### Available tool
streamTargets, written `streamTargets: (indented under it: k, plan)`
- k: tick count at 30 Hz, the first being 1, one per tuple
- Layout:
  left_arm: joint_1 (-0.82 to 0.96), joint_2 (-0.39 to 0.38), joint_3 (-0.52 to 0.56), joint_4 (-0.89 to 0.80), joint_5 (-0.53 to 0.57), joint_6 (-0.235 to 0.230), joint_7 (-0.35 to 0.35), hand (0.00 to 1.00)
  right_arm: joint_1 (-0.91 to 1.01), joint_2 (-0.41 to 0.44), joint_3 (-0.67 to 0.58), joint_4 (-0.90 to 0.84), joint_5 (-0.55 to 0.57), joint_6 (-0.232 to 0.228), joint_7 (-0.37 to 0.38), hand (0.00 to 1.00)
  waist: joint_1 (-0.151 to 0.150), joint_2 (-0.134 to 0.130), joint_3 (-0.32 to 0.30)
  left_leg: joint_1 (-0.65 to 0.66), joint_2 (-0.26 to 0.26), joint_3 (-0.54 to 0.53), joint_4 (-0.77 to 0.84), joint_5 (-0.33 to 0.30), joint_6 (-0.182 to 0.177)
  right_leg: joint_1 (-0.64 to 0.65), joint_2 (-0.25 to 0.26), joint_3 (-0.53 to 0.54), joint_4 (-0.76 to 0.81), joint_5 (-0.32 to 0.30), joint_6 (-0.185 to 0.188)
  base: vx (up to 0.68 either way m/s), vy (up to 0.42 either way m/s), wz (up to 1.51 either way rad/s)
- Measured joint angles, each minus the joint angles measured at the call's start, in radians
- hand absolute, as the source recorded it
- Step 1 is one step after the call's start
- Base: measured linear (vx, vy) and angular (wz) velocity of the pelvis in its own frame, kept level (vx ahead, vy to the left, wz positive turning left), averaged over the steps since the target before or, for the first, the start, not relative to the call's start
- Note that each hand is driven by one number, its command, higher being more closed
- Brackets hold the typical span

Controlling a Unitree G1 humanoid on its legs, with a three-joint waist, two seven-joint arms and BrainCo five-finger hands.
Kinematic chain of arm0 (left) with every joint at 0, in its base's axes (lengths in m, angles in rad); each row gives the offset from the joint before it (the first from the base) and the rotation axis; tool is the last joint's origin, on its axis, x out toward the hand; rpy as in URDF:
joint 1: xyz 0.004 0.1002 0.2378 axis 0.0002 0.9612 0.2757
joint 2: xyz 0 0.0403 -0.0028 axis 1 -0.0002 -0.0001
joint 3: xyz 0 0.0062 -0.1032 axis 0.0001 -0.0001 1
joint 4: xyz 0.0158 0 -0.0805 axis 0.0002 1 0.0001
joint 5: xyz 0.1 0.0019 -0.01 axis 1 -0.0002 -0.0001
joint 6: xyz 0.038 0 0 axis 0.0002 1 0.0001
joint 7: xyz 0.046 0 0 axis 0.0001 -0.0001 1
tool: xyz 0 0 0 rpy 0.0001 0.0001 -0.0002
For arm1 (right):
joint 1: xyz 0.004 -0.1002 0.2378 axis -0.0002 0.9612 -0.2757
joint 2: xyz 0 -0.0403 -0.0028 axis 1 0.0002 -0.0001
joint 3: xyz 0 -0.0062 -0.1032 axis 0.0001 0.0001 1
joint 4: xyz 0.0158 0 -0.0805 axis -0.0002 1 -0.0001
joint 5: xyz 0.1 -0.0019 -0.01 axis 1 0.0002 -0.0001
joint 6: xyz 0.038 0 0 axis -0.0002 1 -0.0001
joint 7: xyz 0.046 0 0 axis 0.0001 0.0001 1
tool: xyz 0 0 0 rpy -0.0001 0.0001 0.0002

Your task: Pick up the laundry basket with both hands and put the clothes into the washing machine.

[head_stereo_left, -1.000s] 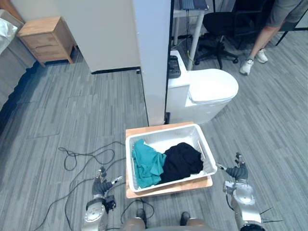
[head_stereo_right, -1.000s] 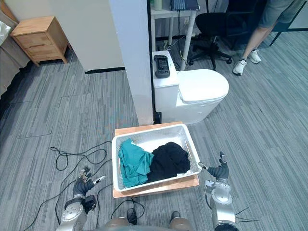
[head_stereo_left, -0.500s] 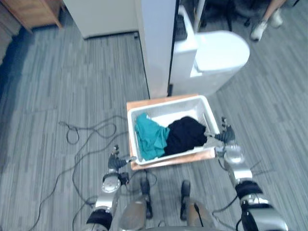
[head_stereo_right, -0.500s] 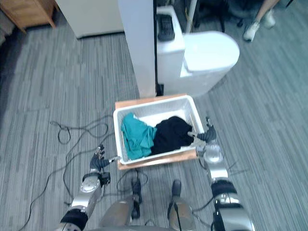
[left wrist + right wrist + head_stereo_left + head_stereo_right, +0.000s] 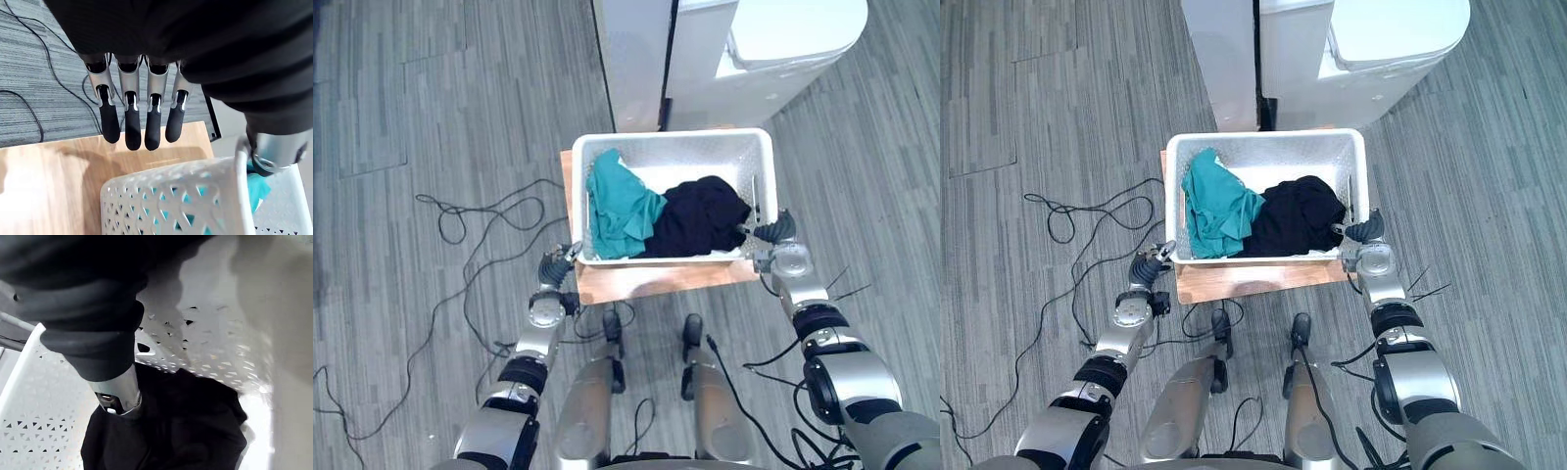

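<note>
Laundry basket [image 5: 705,157] on wooden board [image 5: 656,279], white toilet [image 5: 783,39] behind; left hand [image 5: 553,266] straight-fingered at 1 corner, right hand [image 5: 773,232], state unclear.

**Sides open, back blocked**

The floor [image 5: 460,117] lies open on either side of the laundry basket [image 5: 705,152]. Just behind it a white pillar [image 5: 631,59] and a toilet [image 5: 793,29] close the far side. Its wooden board [image 5: 646,279] lies bare along the near edge.

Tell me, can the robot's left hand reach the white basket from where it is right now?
Probably yes. The left hand is open, its straight fingers right beside the near corner of the laundry basket, just above the wooden board. Nothing lies between the hand and the basket's rim.
</note>
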Motion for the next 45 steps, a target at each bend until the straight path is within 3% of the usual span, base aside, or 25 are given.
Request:
streamTargets:
  k: [9,17,22,26,31,33,34,35,36,38,39,40,41,42,43,44,45]
  plan:
    - [0.099,0.014,-0.015,-0.131,0.001,0.009,-0.005,1.00,0.152,0.020,0.004,-0.141,-0.001,0.008,-0.004,1.00,0.001,0.000,0.000,0.049,0.002,0.004,-0.020,-0.001,0.000,0.040,0.004,0.006,-0.006,-0.006,-0.008,0.00,0.004,-0.01]
    - [0.287,0.021,-0.019,-0.398,0.012,0.012,-0.037,1.00,0.386,0.066,-0.074,-0.427,-0.014,0.009,-0.002,1.00,0.000,-0.003,-0.005,0.118,-0.003,0.004,-0.062,0.000,-0.001,0.106,0.005,0.002,-0.039,-0.009,-0.004,0.03,0.006,0.01]
    - [0.493,-0.002,-0.013,-0.615,0.010,0.010,-0.059,1.00,0.557,0.120,-0.109,-0.635,-0.032,0.008,-0.002,1.00,-0.009,-0.006,-0.081,0.155,0.000,0.016,-0.062,-0.023,-0.010,0.147,0.010,0.029,-0.062,-0.012,-0.001,0.08,0.002,-0.07]
    - [0.646,-0.019,0.011,-0.741,-0.002,-0.003,-0.078,1.00,0.681,0.160,-0.104,-0.785,-0.063,0.006,0.013,1.00,-0.005,-0.017,-0.145,0.217,0.011,0.096,-0.043,-0.071,-0.016,0.175,0.018,0.121,-0.073,-0.012,-0.001,0.05,0.016,-0.58]
    - [0.690,-0.024,0.007,-0.793,-0.003,-0.012,-0.114,1.00,0.790,0.171,-0.110,-0.925,-0.083,0.005,0.019,1.00,-0.044,-0.036,-0.181,0.246,0.027,0.221,0.038,-0.165,-0.030,0.142,0.033,0.246,-0.063,-0.011,0.011,-0.03,0.038,-0.90]
    - [0.692,-0.025,0.006,-0.796,-0.005,-0.011,-0.115,1.00,0.801,0.173,-0.112,-0.935,-0.089,0.006,0.019,1.00,-0.061,-0.038,-0.199,0.253,0.061,0.304,0.085,-0.204,-0.030,0.122,0.030,0.192,-0.062,-0.034,-0.058,0.00,0.050,-1.46]
    - [0.693,-0.028,0.006,-0.796,-0.007,-0.010,-0.115,1.00,0.808,0.172,-0.114,-0.936,-0.089,0.006,0.020,1.00,-0.065,-0.034,-0.204,0.274,0.101,0.373,0.114,-0.222,-0.026,0.114,0.015,0.070,-0.050,-0.026,-0.133,0.05,0.046,-1.75]
    - [0.695,-0.028,0.007,-0.796,-0.007,-0.010,-0.115,1.00,0.826,0.180,-0.116,-0.943,-0.089,0.005,0.020,1.00,-0.065,-0.036,-0.215,0.299,0.134,0.450,0.139,-0.244,-0.027,0.100,-0.016,-0.096,-0.018,-0.002,-0.172,0.09,0.025,-2.10]
    - [0.698,-0.028,0.007,-0.796,-0.007,-0.008,-0.116,1.00,0.837,0.186,-0.116,-0.944,-0.089,0.006,0.020,1.00,-0.068,-0.035,-0.228,0.323,0.161,0.517,0.164,-0.266,-0.035,0.091,-0.051,-0.265,0.021,0.004,-0.190,0.10,-0.004,-1.74]
    - [0.701,-0.028,0.010,-0.796,-0.007,-0.008,-0.117,1.00,0.836,0.188,-0.115,-0.943,-0.091,0.006,0.022,1.00,-0.071,-0.031,-0.230,0.368,0.194,0.597,0.182,-0.279,-0.046,0.090,-0.091,-0.490,0.082,-0.007,-0.202,0.15,-0.077,-1.69]
    - [0.702,-0.030,0.010,-0.796,-0.007,-0.008,-0.118,1.00,0.834,0.185,-0.115,-0.943,-0.091,0.006,0.023,1.00,-0.068,-0.032,-0.230,0.394,0.198,0.622,0.183,-0.284,-0.053,0.087,-0.093,-0.566,0.115,-0.018,-0.187,0.16,-0.151,-1.65]
    - [0.704,-0.037,0.010,-0.796,-0.007,-0.007,-0.120,1.00,0.833,0.180,-0.115,-0.943,-0.091,0.006,0.024,1.00,-0.067,-0.029,-0.232,0.411,0.199,0.630,0.186,-0.290,-0.064,0.082,-0.089,-0.577,0.131,-0.030,-0.167,0.17,-0.191,-1.70]
    - [0.713,-0.060,0.010,-0.795,-0.007,-0.005,-0.127,1.00,0.834,0.163,-0.115,-0.941,-0.091,0.006,0.025,1.00,-0.065,-0.010,-0.242,0.433,0.228,0.642,0.225,-0.316,-0.104,0.057,-0.063,-0.521,0.169,-0.065,-0.117,0.22,-0.184,-1.83]
    - [0.719,-0.075,0.010,-0.791,-0.007,-0.002,-0.131,1.00,0.830,0.151,-0.114,-0.926,-0.091,0.006,0.025,1.00,-0.058,-0.002,-0.243,0.437,0.282,0.634,0.339,-0.326,-0.108,0.039,-0.032,-0.449,0.207,-0.100,-0.126,0.24,-0.183,-1.81]
    - [0.723,-0.079,0.010,-0.789,-0.006,0.000,-0.133,1.00,0.830,0.150,-0.111,-0.918,-0.090,0.006,0.026,1.00,-0.055,0.002,-0.244,0.428,0.318,0.622,0.420,-0.323,-0.087,0.040,-0.015,-0.416,0.214,-0.113,-0.128,0.26,-0.182,-1.52]
    - [0.727,-0.078,0.008,-0.785,-0.006,0.008,-0.135,1.00,0.838,0.150,-0.109,-0.911,-0.089,0.008,0.025,1.00,-0.062,0.014,-0.248,0.382,0.389,0.553,0.570,-0.310,0.010,0.055,0.034,-0.386,0.212,-0.133,-0.145,0.24,-0.202,-0.90]
    - [0.714,-0.064,0.014,-0.781,-0.007,0.009,-0.136,1.00,0.837,0.163,-0.107,-0.912,-0.089,0.010,0.022,1.00,-0.072,0.007,-0.244,0.321,0.387,0.416,0.658,-0.341,0.056,0.068,0.084,-0.360,0.192,-0.139,-0.159,0.21,-0.214,-0.89]
